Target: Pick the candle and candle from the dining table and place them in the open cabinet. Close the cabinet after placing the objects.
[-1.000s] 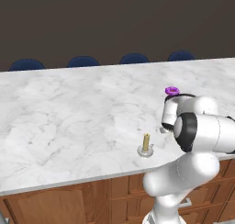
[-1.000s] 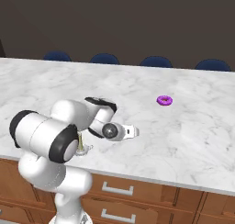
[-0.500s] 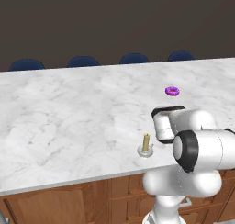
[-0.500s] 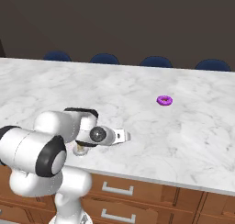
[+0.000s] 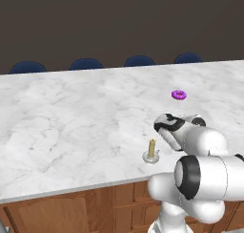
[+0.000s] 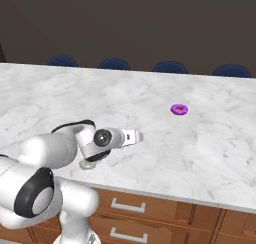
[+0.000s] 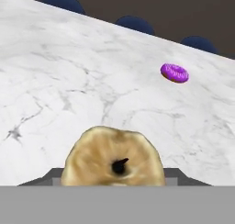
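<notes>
Hand (image 6: pixel 135 136) low over desk (image 5: pixel 71 122), holding stubby candle (image 7: pixel 114 159) between fingers (wick end faces camera). Slim candle (image 5: pixel 152 149) upright on dish near front edge, just beside arm, behind hand. Purple ring (image 6: pixel 179 109) ahead, well apart.

The tabletop (image 5: pixel 71 117) is a very broad slab of white marble with grey veins, set on a reddish-brown wooden base with panelled fronts and drawers below its near edge. Close to that near edge a slim golden-yellow candle (image 5: pixel 152 148) stands upright on its round silver dish, whose rim also shows in the right base view (image 6: pixel 87 164). Well apart from it, farther across the marble, lies a small purple ring (image 5: pixel 178 94), flat on the stone, also seen in the right base view (image 6: pixel 179 109) and the hand view (image 7: pixel 174 73).
</notes>
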Robot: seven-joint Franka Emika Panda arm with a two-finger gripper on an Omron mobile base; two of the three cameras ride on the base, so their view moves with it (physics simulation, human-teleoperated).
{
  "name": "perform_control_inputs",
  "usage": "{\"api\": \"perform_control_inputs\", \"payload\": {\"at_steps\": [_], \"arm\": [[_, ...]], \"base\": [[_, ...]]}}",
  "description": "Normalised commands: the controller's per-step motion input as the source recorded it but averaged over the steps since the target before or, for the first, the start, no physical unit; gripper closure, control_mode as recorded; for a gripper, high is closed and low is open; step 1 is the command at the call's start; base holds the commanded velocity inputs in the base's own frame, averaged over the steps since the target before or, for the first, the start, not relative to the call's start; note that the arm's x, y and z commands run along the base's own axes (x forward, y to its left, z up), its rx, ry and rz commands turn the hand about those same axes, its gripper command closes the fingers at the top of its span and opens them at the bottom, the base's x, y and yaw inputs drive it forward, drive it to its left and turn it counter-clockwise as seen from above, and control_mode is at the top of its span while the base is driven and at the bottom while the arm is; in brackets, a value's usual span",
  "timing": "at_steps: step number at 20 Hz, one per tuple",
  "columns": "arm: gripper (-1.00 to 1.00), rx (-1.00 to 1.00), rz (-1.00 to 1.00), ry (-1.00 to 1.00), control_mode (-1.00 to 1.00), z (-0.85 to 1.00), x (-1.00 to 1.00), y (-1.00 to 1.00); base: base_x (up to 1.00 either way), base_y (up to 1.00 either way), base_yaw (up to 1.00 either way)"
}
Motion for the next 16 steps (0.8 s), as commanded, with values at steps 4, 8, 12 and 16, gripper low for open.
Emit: {"api": "perform_control_inputs", "payload": {"at_steps": [4,8,12,16], "arm": [[1.0,0.13,0.08,0.11,-1.0,1.0,0.14,-0.22],[1.0,0.2,0.08,0.11,-1.0,1.0,0.0,-0.11],[1.0,0.12,0.06,0.17,-1.0,0.85,0.01,0.0],[1.0,0.06,0.06,0.14,-1.0,0.11,-0.14,0.0]], "base": [[0.0,0.0,0.0],[0.0,0.0,0.0],[0.0,0.0,0.0],[0.0,0.0,0.0]]}}
